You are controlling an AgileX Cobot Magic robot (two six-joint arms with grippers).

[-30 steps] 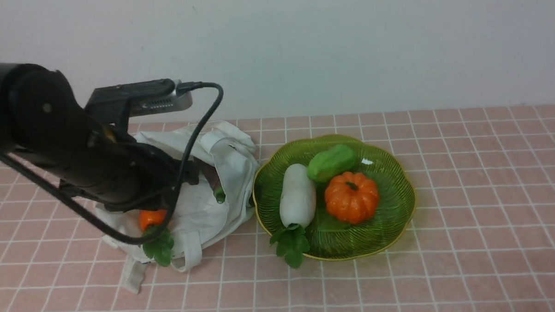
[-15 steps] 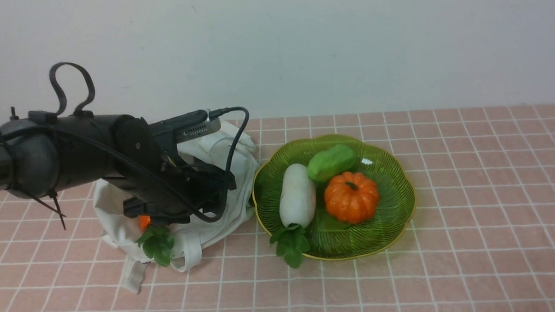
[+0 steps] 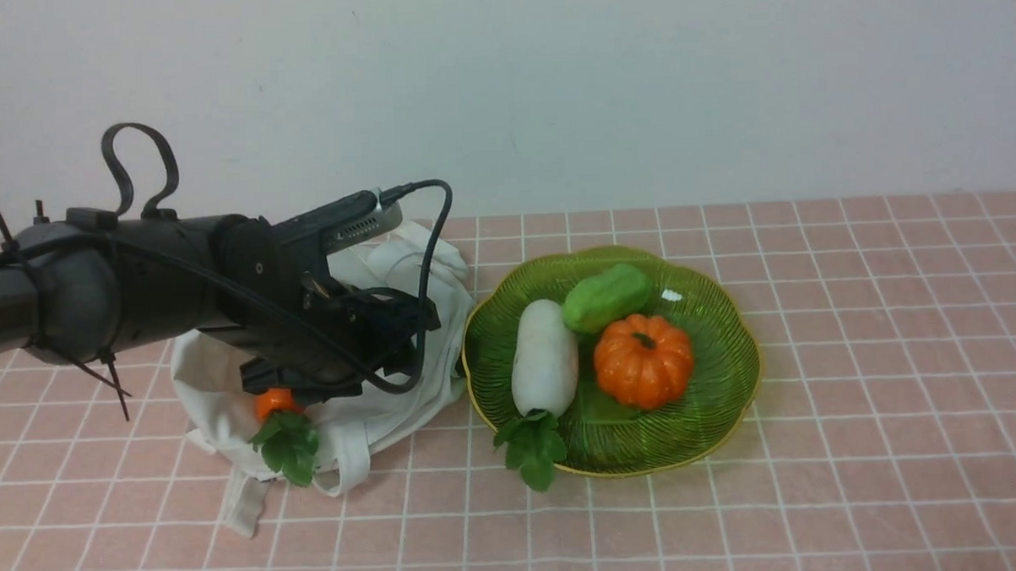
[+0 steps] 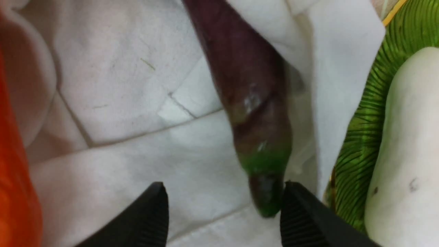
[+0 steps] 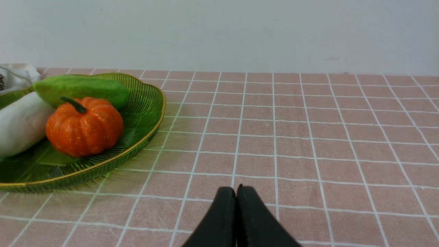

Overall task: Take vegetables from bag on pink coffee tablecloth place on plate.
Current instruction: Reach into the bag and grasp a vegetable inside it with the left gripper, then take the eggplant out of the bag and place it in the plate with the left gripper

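Front view: your left gripper (image 3: 343, 393) has lowered over the bag (image 3: 394, 425), leaving some orange carrot (image 3: 277, 403) showing; three vegetables sit on the plate (image 3: 723, 396).

Left wrist: jaws wide, nothing held; eggplant (image 4: 253, 103) lies in the bag, likely your next pick.

Right wrist: right gripper (image 5: 236, 192) closed, empty, over tablecloth (image 5: 295, 151).

You get front view from between the arms, facing forward, set back over plate (image 3: 698, 414) and bag (image 3: 394, 425). Left wrist cam sits close over the bag, catching the plate edge. Right wrist cam looks low across the tablecloth (image 5: 301, 147), sharing the plate.
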